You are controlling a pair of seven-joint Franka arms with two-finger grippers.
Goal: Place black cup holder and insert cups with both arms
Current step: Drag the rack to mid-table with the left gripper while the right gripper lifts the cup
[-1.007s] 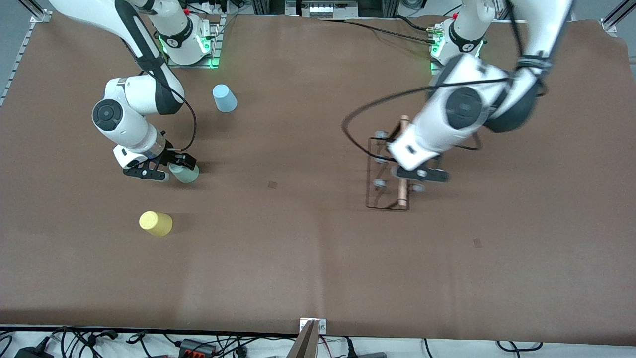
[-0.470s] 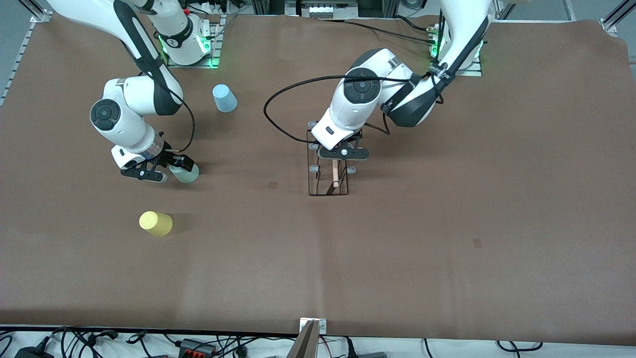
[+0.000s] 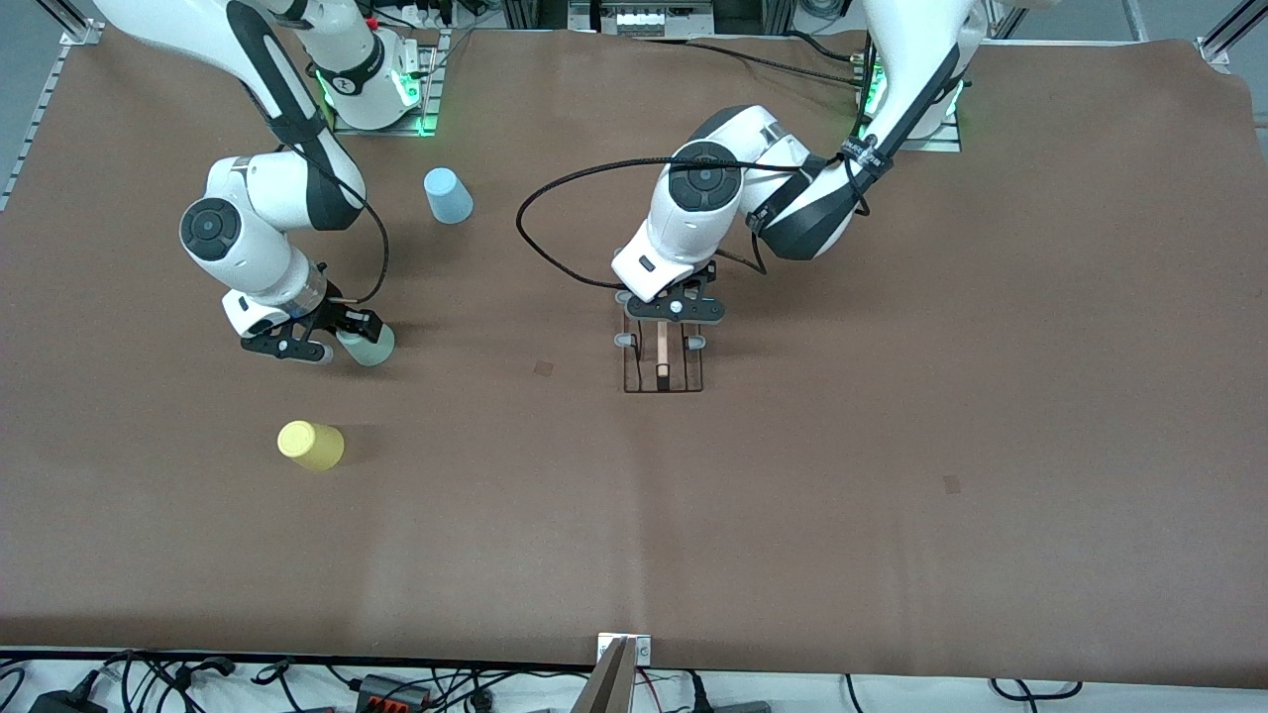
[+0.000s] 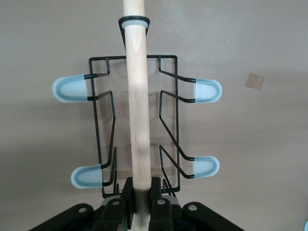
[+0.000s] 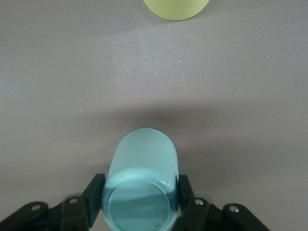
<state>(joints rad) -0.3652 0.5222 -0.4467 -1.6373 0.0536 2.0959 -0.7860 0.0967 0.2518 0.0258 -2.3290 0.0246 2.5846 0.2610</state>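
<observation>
The black cup holder (image 3: 662, 374) stands upright near the middle of the table, with grey-tipped pegs on both sides. My left gripper (image 3: 674, 309) is above it, shut on the wooden rod handle. In the left wrist view the left gripper (image 4: 140, 192) has both pads pressed against the black cup holder's (image 4: 137, 96) rod. Toward the right arm's end of the table, my right gripper (image 3: 327, 335) is shut on the pale grey-green cup (image 3: 370, 345). In the right wrist view the right gripper (image 5: 139, 195) clasps that cup (image 5: 142, 163) on both sides. The yellow cup (image 3: 310, 445) (image 5: 176, 7) lies nearer the front camera. The light blue cup (image 3: 448, 195) stands farther off.
A brown mat (image 3: 634, 535) covers the table. Two small tape marks (image 3: 543, 367) (image 3: 952, 483) lie on it. A black cable (image 3: 555, 223) loops out from the left arm. Plugs and wires (image 3: 396, 683) run along the near edge.
The left arm swung the cup holder from its own end toward the table's middle and brought it upright. The right gripper's fingers closed on the grey-green cup.
</observation>
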